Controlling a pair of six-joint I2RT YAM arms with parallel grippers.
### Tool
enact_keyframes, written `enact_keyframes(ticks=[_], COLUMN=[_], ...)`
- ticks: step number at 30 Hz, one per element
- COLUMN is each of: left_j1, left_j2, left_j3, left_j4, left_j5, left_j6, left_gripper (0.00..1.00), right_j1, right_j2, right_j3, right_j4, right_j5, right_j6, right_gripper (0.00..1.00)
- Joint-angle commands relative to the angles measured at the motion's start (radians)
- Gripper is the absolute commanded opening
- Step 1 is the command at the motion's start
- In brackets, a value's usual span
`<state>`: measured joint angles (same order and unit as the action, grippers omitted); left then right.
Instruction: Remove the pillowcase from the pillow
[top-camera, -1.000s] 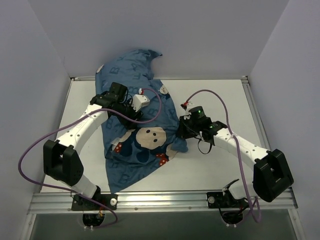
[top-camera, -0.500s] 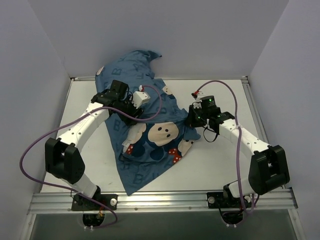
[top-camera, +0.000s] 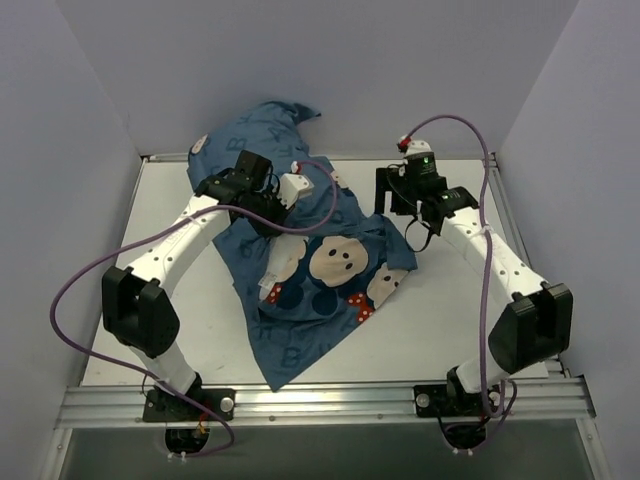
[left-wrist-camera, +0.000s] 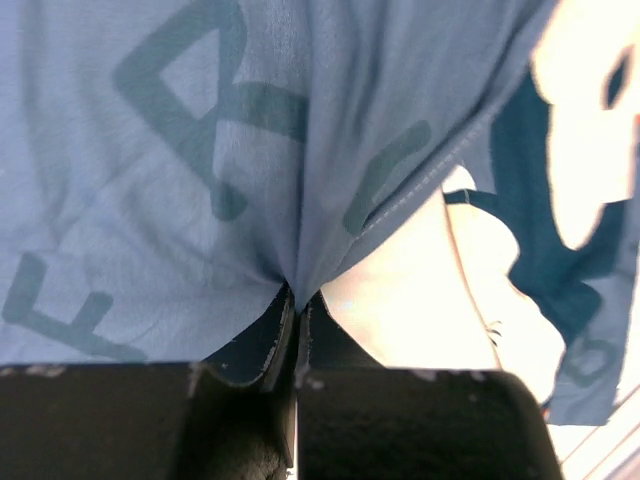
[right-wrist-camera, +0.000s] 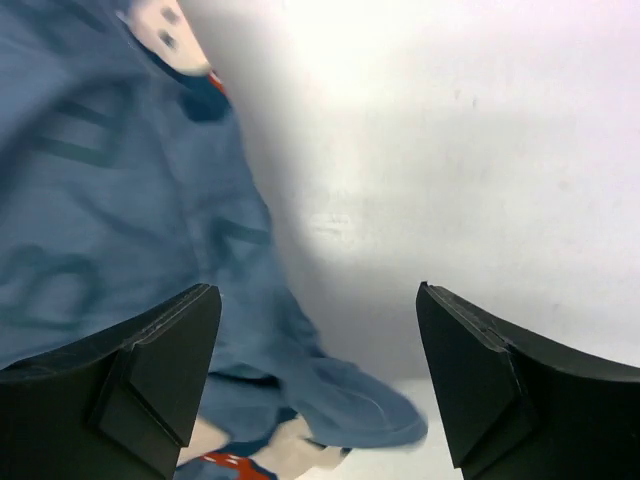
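Top external: pillowcase (top-camera: 320, 270) sprawls across worktop (top-camera: 460, 320), its far corner up against the back wall; pillow not visible
Left wrist: left claw (left-wrist-camera: 297, 300) pinched tight on a pillowcase fold
Right wrist: right claw (right-wrist-camera: 317, 300) wide, empty, beside the cloth edge
Judgement: hold the left pinch firm; the right should locate the pillow before pulling

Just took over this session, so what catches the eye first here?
The dark blue printed pillowcase sprawls across the table, its far corner climbing the back wall. The left gripper is pinched shut on a fold of it left of centre; the right gripper hangs open beside its right edge, holding nothing.
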<state>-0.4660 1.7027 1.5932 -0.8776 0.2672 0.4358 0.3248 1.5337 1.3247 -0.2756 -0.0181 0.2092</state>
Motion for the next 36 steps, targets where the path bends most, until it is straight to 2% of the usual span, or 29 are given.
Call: enact_keyframes(ticks=[1, 2, 5, 9, 14, 21, 26, 29, 30, 36], left_j1=[0.000, 0.000, 0.004, 0.007, 0.004, 0.006, 0.015, 0.038, 0.046, 0.118], left_j2=[0.003, 0.009, 0.038, 0.072, 0.081, 0.071, 0.080, 0.078, 0.075, 0.051], left_j3=[0.093, 0.102, 0.131, 0.160, 0.172, 0.156, 0.154, 0.152, 0.145, 0.068], left_j4=[0.023, 0.023, 0.032, 0.037, 0.029, 0.040, 0.043, 0.048, 0.052, 0.123], left_j5=[0.087, 0.092, 0.080, 0.063, 0.087, 0.089, 0.104, 0.110, 0.096, -0.023], left_j6=[-0.066, -0.074, -0.103, -0.129, -0.129, -0.132, -0.141, -0.150, -0.155, -0.097], left_gripper=[0.02, 0.02, 0.02, 0.02, 0.02, 0.02, 0.02, 0.02, 0.02, 0.02], right_j1=[0.163, 0.243, 0.344, 0.512, 0.528, 0.533, 0.537, 0.510, 0.496, 0.370], right_j2=[-0.136, -0.156, -0.227, -0.262, -0.170, 0.017, 0.080, 0.086, 0.077, -0.085], right_j3=[0.091, 0.088, 0.007, -0.131, -0.153, -0.096, -0.125, -0.162, -0.180, -0.385], right_j4=[-0.088, -0.091, -0.051, 0.094, 0.219, 0.251, 0.282, 0.250, 0.248, 0.248], right_j5=[0.288, 0.347, 0.342, 0.408, 0.373, 0.359, 0.458, 0.501, 0.498, 0.428], right_j6=[0.016, 0.056, 0.190, 0.373, 0.440, 0.441, 0.453, 0.458, 0.461, 0.475], right_gripper=[0.82, 0.82, 0.80, 0.80, 0.79, 0.77, 0.69, 0.56, 0.47, 0.30])
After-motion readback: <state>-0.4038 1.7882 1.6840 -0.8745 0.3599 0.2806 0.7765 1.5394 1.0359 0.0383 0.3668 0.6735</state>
